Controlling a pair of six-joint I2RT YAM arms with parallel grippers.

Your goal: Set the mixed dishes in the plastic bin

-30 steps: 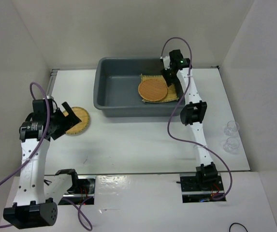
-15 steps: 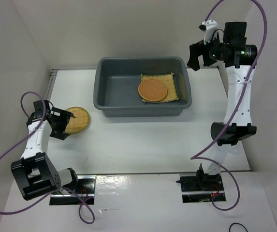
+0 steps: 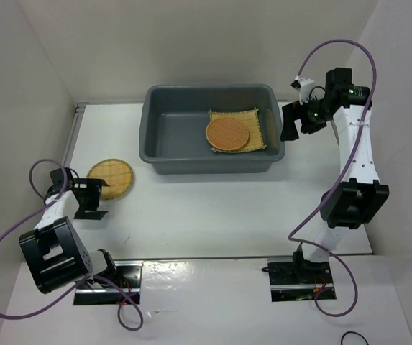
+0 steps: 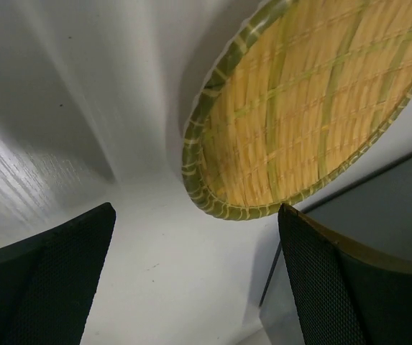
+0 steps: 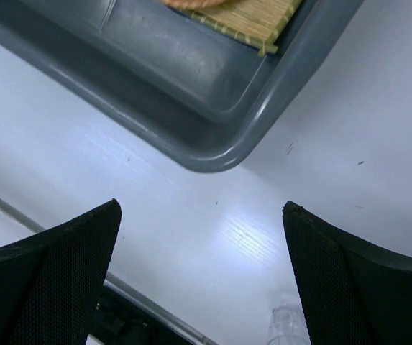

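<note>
The dark grey plastic bin stands at the back centre. Inside its right half lies a square yellow straw mat with a round tan-orange disc on top. A second woven disc lies flat on the table at the left, and fills the top of the left wrist view. My left gripper is open just short of that disc's near edge, with nothing between its fingers. My right gripper hangs open and empty beside the bin's right end. The right wrist view shows the bin's corner, the mat's edge and a clear glass cup.
White walls close in the table on the left, back and right. The right arm's elbow hangs over the table's right side. The arm bases sit at the near edge.
My right gripper left the bin, swung up high, then came down beside the bin's right end, open. My left gripper came down beside the table disc's near edge.
</note>
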